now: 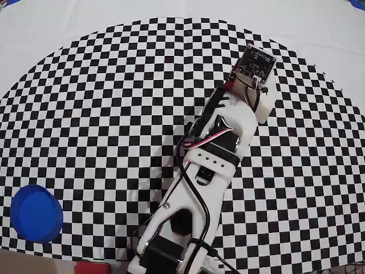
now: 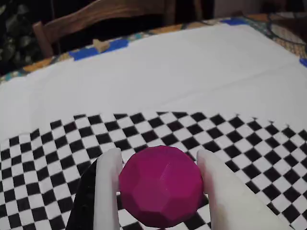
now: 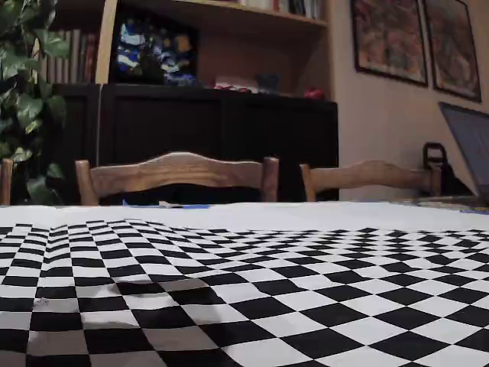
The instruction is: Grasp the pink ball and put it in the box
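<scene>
1. In the wrist view the gripper (image 2: pixel 160 191) has its two white fingers (image 2: pixel 106 191) on either side of the ball (image 2: pixel 160 187), right against its flanks; they look to be holding it.
2. The ball is faceted magenta and sits over the checkered mat (image 2: pixel 57 153), near the mat's edge, where a white cloth (image 2: pixel 168 72) begins.
3. In the overhead view the arm (image 1: pixel 211 165) reaches from the bottom edge up and to the right; the ball is hidden beneath the wrist there.
4. The box (image 1: pixel 37 214), blue and round, stands at the lower left of the mat, well apart from the arm.
5. The fixed view shows the mat, two chairs (image 3: pixel 176 176) and a dark cabinet (image 3: pixel 221 138) behind.
</scene>
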Robot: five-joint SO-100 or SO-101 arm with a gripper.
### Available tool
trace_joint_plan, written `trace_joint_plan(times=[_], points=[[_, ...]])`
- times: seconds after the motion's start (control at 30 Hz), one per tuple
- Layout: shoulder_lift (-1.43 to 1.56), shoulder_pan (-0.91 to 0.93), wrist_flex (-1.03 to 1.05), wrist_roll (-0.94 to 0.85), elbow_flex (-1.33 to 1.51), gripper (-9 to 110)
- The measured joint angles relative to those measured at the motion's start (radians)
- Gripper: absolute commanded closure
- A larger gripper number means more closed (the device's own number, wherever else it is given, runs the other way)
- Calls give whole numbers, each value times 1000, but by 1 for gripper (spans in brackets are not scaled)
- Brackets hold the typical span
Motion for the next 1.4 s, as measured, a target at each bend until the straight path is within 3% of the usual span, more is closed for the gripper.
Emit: trace_joint_plan(times=[1.4], points=[[46,-495,0,0,80,101]])
